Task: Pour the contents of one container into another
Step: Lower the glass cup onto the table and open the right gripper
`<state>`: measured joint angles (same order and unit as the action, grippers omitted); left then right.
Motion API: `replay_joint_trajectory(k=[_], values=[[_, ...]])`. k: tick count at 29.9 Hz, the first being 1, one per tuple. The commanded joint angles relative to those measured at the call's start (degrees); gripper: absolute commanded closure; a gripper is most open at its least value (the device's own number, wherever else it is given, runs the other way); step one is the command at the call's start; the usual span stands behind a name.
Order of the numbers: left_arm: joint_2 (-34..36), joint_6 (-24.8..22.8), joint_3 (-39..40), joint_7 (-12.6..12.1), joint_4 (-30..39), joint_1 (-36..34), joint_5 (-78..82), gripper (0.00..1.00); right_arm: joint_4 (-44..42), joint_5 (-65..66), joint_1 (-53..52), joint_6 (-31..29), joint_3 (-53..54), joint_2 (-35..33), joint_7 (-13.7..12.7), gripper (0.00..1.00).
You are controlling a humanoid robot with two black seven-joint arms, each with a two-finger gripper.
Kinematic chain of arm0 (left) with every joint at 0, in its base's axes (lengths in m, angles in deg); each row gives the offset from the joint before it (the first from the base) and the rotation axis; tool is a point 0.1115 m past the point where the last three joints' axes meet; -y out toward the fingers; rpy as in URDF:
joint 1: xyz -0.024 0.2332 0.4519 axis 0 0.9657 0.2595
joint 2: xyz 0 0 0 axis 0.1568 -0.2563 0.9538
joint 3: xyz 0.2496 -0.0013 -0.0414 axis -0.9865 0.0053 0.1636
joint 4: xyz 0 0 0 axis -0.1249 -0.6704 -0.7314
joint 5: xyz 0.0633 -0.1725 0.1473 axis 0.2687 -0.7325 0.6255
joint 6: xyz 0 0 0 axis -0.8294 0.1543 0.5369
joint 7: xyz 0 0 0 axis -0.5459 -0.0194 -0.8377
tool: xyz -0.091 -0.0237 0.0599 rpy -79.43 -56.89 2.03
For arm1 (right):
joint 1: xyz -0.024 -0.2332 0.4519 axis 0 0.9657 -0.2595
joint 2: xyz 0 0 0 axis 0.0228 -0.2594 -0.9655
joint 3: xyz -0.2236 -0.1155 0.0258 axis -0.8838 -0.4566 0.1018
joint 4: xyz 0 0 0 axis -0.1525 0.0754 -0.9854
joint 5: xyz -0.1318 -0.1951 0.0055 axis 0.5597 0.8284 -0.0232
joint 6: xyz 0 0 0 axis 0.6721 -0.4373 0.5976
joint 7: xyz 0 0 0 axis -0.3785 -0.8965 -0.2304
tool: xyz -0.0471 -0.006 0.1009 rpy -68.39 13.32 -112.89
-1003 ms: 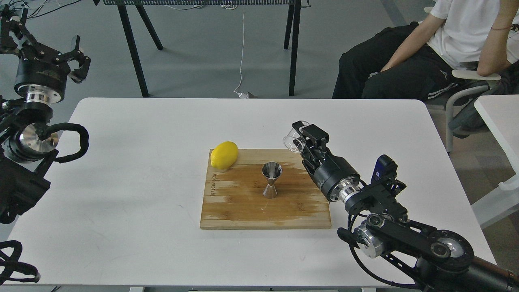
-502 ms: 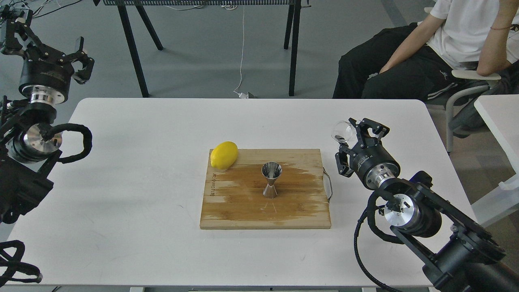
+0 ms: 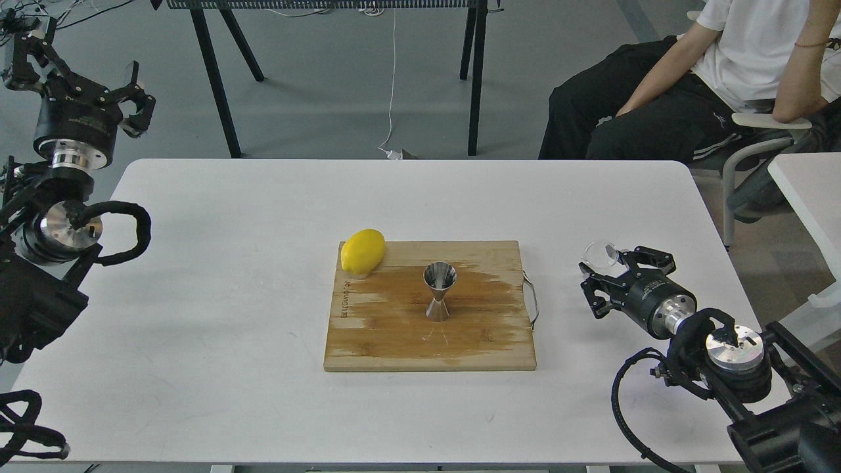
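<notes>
The steel jigger (image 3: 439,290) stands upright in the middle of the wooden cutting board (image 3: 394,341). The small clear cup (image 3: 600,253) is to the right of the board, low over the white table, roughly upright. My right gripper (image 3: 612,265) has its fingers around the cup and is shut on it, reaching in from the lower right. My left gripper (image 3: 82,75) is raised beyond the table's far left corner, open and empty, far from both containers.
A yellow lemon (image 3: 363,251) lies on the board's far left corner. A dark wet patch covers the board around the jigger. A seated person (image 3: 690,85) is behind the table's right side, and another white table (image 3: 808,190) stands at the right edge.
My right arm swung the clear cup away from above the board, rightward and down to the table beside it. The left gripper shifted slightly. The jigger and lemon stayed put.
</notes>
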<state>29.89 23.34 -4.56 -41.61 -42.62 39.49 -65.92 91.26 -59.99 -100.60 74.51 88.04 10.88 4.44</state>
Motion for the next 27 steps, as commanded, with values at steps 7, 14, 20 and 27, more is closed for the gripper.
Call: replay_joint_trajectory(k=[7,14,20,27], values=[[0.08,-0.06,0.08,0.09,0.0,0.0,0.0,0.0,-9.69,-5.84,0.48,-8.66,0.83,1.77,-4.16,0.71],[-0.01,0.12,0.09,0.27,0.0,0.09,0.0,0.0,-10.57,-5.93,1.01,-8.66,1.01,2.13,-3.54,0.7],[-0.01,0.2,0.26,0.44,0.0,0.18,0.0,0.0,-10.57,-5.84,1.36,-8.57,1.19,2.39,-3.28,0.64],[0.08,0.12,0.26,0.36,0.0,0.09,0.0,0.0,-10.57,-5.84,1.97,-8.57,1.19,2.39,-3.02,0.51]])
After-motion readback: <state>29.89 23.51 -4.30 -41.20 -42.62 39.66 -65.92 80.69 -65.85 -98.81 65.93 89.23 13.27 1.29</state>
